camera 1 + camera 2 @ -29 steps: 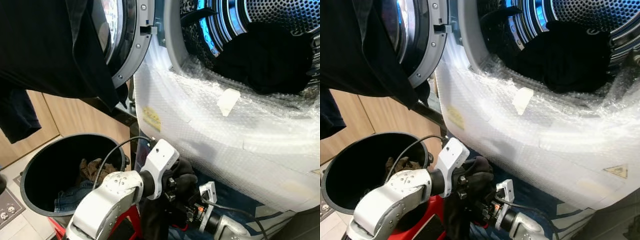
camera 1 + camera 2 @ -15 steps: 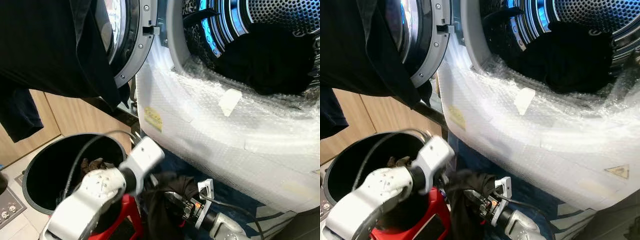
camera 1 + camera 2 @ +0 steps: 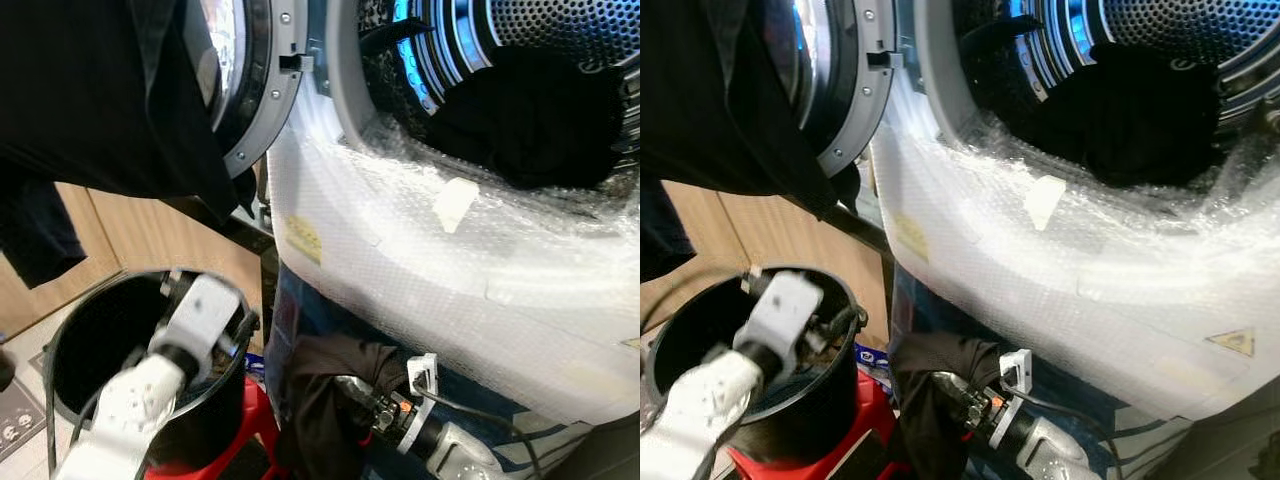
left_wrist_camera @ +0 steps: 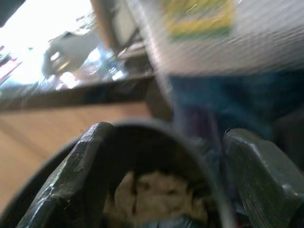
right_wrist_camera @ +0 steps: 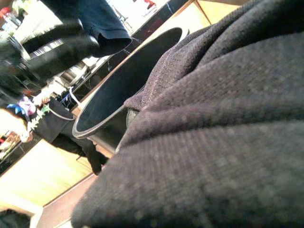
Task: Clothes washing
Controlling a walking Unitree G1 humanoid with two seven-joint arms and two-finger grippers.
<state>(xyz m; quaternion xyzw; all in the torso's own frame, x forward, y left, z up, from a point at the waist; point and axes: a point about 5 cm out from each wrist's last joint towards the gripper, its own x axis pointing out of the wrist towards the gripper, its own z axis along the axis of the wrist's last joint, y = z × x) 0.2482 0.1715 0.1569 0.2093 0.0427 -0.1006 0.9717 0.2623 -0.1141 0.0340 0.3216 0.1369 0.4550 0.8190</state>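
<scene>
Right pincer [image 3: 345, 395] low in front of the washing machine [image 3: 420, 270], clenched on a dark garment [image 3: 325, 385] that hangs bunched off it, just beside the black bin [image 3: 70, 330]. In the right wrist view that dark knit cloth [image 5: 213, 142] covers the fingers, bin rim [image 5: 118, 95] behind. Left pincer [image 4: 161, 190] is over the bin mouth, released, fingers [image 4: 71, 180] spread apart with nothing between them; brownish clothes [image 4: 156, 197] lie in the bin below. Left arm [image 3: 150, 385] blurred. Machine front wrapped in bubble wrap [image 3: 480, 260], door [image 3: 255, 90] swung wide. Another dark garment [image 3: 540, 110] lies inside the drum. Black clothing [image 3: 90, 100] hangs at upper left, covering part of the door.
</scene>
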